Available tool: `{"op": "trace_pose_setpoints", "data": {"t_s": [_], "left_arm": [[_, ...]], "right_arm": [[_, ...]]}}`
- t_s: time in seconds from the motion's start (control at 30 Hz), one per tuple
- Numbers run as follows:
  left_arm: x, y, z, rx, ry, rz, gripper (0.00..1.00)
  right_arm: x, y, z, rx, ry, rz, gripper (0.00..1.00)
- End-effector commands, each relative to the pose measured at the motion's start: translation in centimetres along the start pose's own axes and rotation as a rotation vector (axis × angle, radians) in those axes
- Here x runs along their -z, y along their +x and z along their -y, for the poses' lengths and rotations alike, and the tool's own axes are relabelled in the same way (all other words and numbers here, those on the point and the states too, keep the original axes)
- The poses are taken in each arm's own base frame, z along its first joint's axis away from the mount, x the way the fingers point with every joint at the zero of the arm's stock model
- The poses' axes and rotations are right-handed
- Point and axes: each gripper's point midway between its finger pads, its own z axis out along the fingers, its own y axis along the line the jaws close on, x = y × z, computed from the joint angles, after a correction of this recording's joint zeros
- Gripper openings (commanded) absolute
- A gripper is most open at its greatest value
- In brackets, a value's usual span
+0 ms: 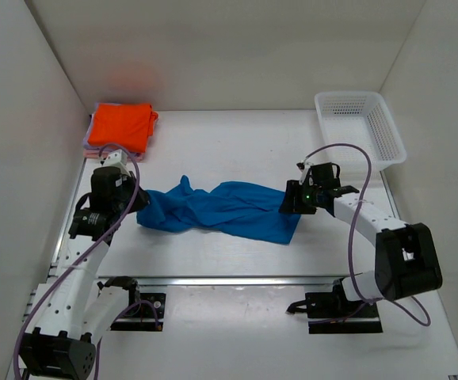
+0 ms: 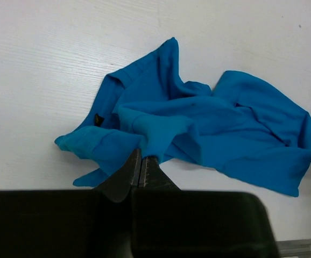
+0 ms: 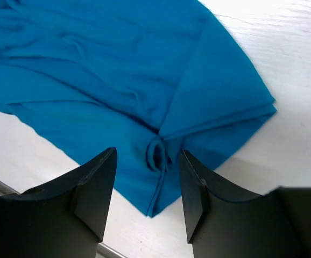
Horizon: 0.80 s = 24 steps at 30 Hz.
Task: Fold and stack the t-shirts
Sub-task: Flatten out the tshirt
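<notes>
The blue t-shirt (image 1: 221,210) lies crumpled in the middle of the table (image 1: 229,142), stretched between the 2 arms. It is light, soft cloth that sags and bunches, so I judge it needs 2 holds, at corners or hem and not in the middle. The left gripper (image 2: 140,160) has its fingers pressed together on a fold at the shirt's left end. The right gripper (image 3: 148,157) stands half open above the hem corner at the right end, holding nothing. The folded orange t-shirt (image 1: 120,127) rests on a pink one (image 1: 87,144) at the far left, well apart. The white basket (image 1: 389,138) stands far right and probably blocks nothing.
</notes>
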Motion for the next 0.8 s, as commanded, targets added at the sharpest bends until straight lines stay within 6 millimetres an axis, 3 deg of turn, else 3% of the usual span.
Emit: {"op": "trace_pose_setpoints", "data": {"t_s": [0.0,0.13,0.2,0.23,0.37,0.47,0.53,0.57,0.6,0.63,0.73,0.77], "left_arm": [[0.2,-0.5,1.4,0.016,0.067,0.023,0.00],[0.0,0.0,1.2,0.018,0.064,0.012,0.00],[-0.2,0.4,1.0,0.015,0.063,0.002,0.00],[-0.2,0.3,1.0,0.015,0.060,0.010,0.00],[-0.1,-0.5,1.2,0.015,0.062,0.023,0.00],[-0.6,-3.7,1.5,-0.012,0.034,0.037,0.00],[0.7,-8.8,2.5,-0.058,0.012,0.110,0.00],[0.5,-9.5,2.5,-0.060,-0.005,0.100,0.00],[1.9,-12.5,2.7,-0.064,-0.027,0.175,0.00],[2.7,-14.4,3.4,-0.067,-0.022,0.214,0.00],[5.0,-17.7,4.0,-0.061,-0.025,0.307,0.00],[5.5,-17.9,3.9,-0.058,-0.028,0.312,0.00]], "right_arm": [[-1.3,-2.3,-0.5,0.037,-0.029,0.066,0.47],[-2.6,-1.6,-0.8,0.031,-0.053,0.003,0.47],[-3.1,-0.9,-1.3,0.032,-0.080,-0.038,0.30],[-3.2,-0.6,-1.6,0.035,-0.102,-0.062,0.00],[-1.7,-2.2,-2.5,0.051,-0.084,-0.019,0.00],[2.4,-7.4,-4.3,0.089,-0.104,0.145,0.00],[5.3,-10.7,-5.0,0.110,-0.104,0.239,0.00],[7.3,-12.7,-5.6,0.137,-0.104,0.304,0.00],[8.9,-14.4,-6.3,0.163,-0.108,0.361,0.00],[10.8,-15.4,-6.9,0.180,-0.114,0.416,0.00],[15.3,-17.5,-7.8,0.209,-0.130,0.544,0.00],[15.8,-17.2,-7.6,0.200,-0.139,0.540,0.00]]}}
